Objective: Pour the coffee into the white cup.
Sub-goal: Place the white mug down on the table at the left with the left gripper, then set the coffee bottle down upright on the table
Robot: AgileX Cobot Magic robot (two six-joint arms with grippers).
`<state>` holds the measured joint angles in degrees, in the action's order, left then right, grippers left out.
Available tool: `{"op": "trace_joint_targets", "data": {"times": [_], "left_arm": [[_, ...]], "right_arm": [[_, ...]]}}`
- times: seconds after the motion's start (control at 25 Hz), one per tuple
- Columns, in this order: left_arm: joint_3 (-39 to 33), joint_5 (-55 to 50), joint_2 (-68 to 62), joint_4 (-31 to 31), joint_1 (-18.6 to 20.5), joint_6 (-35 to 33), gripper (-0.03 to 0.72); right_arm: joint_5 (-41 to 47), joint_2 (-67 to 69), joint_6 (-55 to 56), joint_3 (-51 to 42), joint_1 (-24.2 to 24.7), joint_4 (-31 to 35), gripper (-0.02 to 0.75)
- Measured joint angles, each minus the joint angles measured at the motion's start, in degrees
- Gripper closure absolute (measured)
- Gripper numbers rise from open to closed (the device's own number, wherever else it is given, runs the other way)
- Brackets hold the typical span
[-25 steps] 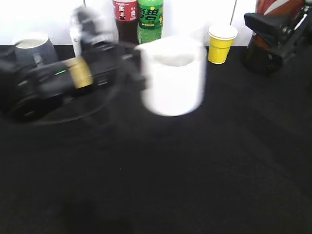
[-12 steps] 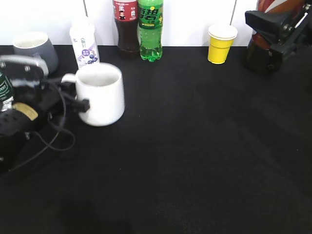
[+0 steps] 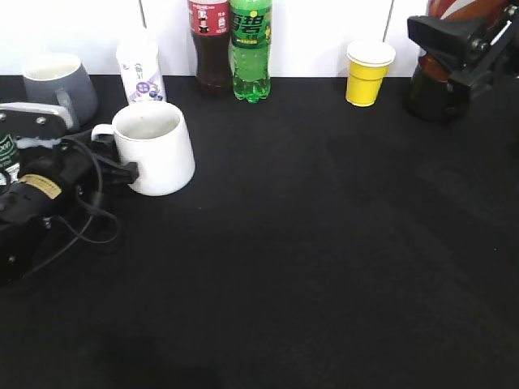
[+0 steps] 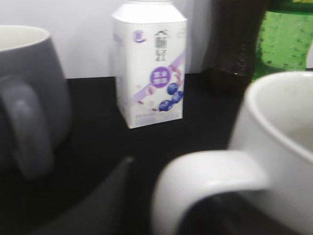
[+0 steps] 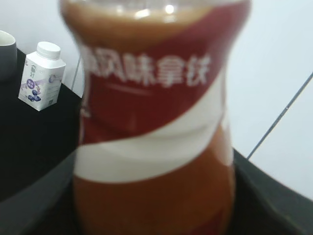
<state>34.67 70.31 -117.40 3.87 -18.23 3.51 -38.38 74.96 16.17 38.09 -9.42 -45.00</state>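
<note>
The white cup stands upright at the left of the black table. My left gripper is opening around its loop handle, and the cup looks empty. In the left wrist view the handle and the white cup fill the lower right, with my left gripper around the handle. My right gripper is at the far right, shut on the coffee bottle and holding it upright. The coffee bottle, with its red and white wrap, fills the right wrist view between the fingers of my right gripper.
Along the back wall stand a grey mug, a small white blueberry carton, a cola bottle, a green soda bottle and a yellow cup. The grey mug and the carton sit just behind the white cup.
My left arm has swung from the middle to the left with the white cup in its grip. The cup is now low at the left. The right arm has not moved.
</note>
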Motion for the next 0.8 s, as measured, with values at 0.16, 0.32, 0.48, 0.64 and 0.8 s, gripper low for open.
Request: {"op": "trace_joint_targets", "data": {"times": [0.16,0.32,0.48,0.64,0.8], "left_arm": [[-5.7,0.97,3.05,-0.54,0.0,0.0,0.312],[-11.75,-0.72,8.75,-1.36,0.0,0.0,0.312],[-18.32,-0.84,18.9,-7.41,0.0,0.0,0.312],[-19.57,-0.84,28.08,-10.06,0.0,0.0,0.312],[-19.57,-5.18,33.69,-12.04,0.0,0.0,0.312]], "right_arm": [[-0.63,0.0,0.0,0.0,0.0,0.49,0.22],[-1.11,3.36,0.0,0.05,0.0,10.82,0.22],[-2.97,13.63,-2.53,0.09,0.0,20.78,0.22],[-11.15,26.46,-7.65,0.09,0.0,27.6,0.22],[-16.48,35.36,-10.04,0.11,0.05,36.5,0.22]]}}
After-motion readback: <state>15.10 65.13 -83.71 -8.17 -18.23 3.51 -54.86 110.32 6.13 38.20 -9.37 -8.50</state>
